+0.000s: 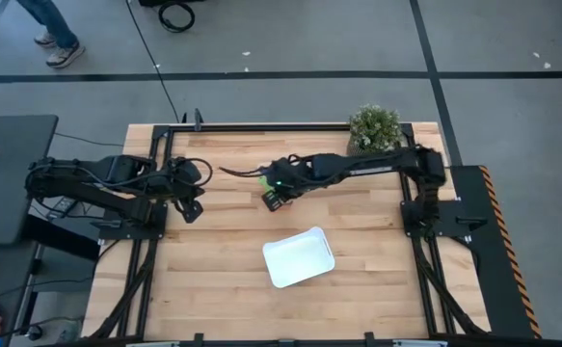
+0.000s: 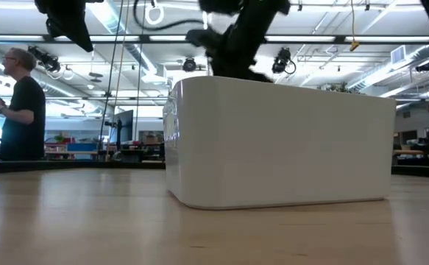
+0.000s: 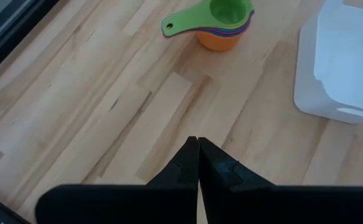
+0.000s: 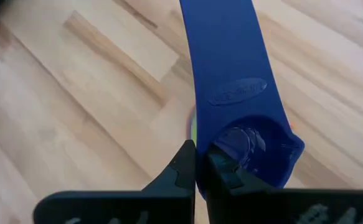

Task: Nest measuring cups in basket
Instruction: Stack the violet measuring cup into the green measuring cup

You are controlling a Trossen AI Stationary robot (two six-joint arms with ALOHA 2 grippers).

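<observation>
A stack of nested measuring cups (image 3: 226, 28), green on top and orange at the bottom, stands on the table near the white basket (image 3: 346, 62) (image 1: 298, 258). In the high view my right gripper (image 1: 274, 200) hangs over that spot and hides the stack. In the right wrist view it (image 4: 197, 163) is shut on a blue measuring cup (image 4: 231, 74) just above coloured rims (image 4: 192, 127). My left gripper (image 1: 193, 210) (image 3: 198, 163) is shut and holds nothing, hovering to the left of the stack. My right gripper pinches the blue cup between its two fingers at the bowl's wall (image 4: 213, 148), coming from above and pointing down. The bowl sits beside the fingertips and the flat handle (image 4: 228, 56) reaches away from them. The cup is off the table, above the stack.
A potted plant (image 1: 375, 127) stands at the table's far right corner. The basket (image 2: 280, 140) fills the low view, with both arms above and behind it. A person (image 2: 23, 103) stands in the room beyond. Bare wood lies around the basket.
</observation>
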